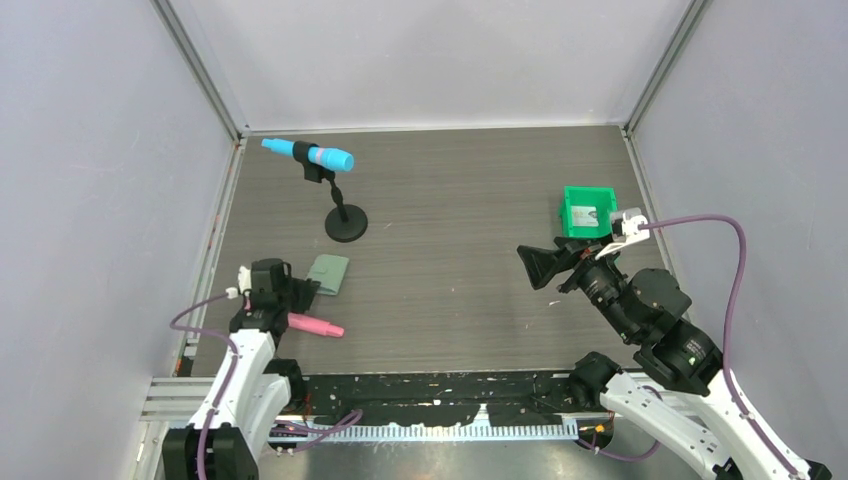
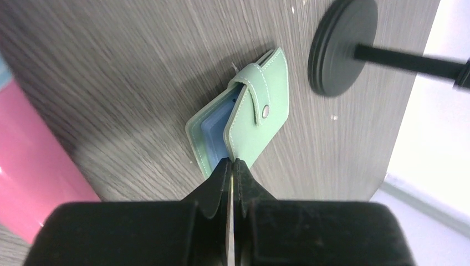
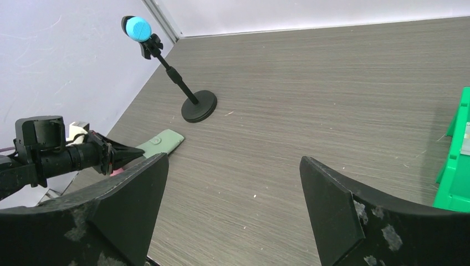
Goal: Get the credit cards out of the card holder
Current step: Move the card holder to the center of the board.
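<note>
The card holder (image 2: 252,113) lies on the table, a pale green wallet with a snap strap. Its top cover is lifted a little, showing a bluish pocket panel (image 2: 213,128). It also shows in the top view (image 1: 328,273) and the right wrist view (image 3: 159,143). My left gripper (image 2: 231,162) is shut, pinching the near edge of the holder's top cover. No credit card shows clearly at the holder. My right gripper (image 3: 233,160) is wide open and empty, above the table at the right (image 1: 545,265), far from the holder.
A green bin (image 1: 587,212) at the right holds a small pale card-like thing (image 1: 588,212). A black stand (image 1: 346,228) carries a blue cylinder (image 1: 310,155) behind the holder. A pink object (image 1: 315,325) lies by the left arm.
</note>
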Controlling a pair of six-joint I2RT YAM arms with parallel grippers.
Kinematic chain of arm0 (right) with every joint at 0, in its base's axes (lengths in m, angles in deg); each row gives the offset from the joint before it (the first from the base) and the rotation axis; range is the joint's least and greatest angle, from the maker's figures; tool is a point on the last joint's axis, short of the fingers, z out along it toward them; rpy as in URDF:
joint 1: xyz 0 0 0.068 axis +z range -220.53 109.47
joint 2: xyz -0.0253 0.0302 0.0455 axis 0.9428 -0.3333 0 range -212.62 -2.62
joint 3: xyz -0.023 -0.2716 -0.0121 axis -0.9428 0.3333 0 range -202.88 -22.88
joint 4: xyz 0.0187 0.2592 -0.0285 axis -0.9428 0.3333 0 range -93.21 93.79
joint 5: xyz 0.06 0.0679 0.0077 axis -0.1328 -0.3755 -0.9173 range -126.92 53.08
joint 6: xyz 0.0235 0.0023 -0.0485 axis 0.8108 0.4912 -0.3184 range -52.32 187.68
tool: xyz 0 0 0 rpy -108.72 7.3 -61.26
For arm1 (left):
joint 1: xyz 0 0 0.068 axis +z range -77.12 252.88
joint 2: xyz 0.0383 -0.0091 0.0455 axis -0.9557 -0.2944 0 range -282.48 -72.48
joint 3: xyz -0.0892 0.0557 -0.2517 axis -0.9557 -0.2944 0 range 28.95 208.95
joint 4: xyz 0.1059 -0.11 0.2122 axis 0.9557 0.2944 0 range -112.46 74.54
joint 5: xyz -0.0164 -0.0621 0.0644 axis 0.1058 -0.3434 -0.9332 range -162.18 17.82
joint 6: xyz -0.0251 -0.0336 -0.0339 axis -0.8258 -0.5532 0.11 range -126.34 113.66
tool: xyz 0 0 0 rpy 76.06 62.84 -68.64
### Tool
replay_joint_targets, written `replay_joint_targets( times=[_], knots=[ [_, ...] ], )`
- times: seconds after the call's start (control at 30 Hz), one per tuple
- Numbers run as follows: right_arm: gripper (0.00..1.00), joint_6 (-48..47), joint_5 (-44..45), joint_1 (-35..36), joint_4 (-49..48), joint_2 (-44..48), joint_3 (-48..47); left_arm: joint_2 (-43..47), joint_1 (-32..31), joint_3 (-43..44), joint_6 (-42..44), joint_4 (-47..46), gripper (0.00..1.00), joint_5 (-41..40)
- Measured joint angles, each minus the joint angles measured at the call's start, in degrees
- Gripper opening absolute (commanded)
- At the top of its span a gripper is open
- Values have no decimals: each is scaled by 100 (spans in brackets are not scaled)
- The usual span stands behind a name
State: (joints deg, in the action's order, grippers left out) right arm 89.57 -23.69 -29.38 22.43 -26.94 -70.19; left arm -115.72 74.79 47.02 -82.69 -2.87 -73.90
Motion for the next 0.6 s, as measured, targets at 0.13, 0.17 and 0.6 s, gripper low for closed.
replay_joint_targets(
  times=[0.13, 0.17, 0.6],
  knots=[
    [97, 35, 17, 0, 13, 76, 50, -24, -308, 22, 468, -127, 0, 424],
    [97, 39, 17, 0, 13, 87, 55, -44, -439, 33, 560, -195, 0, 535],
    [94, 52, 7, 0, 332, 101, 527, -1143, -2771, 905, 1969, -1075, 0, 1823]
  ],
)
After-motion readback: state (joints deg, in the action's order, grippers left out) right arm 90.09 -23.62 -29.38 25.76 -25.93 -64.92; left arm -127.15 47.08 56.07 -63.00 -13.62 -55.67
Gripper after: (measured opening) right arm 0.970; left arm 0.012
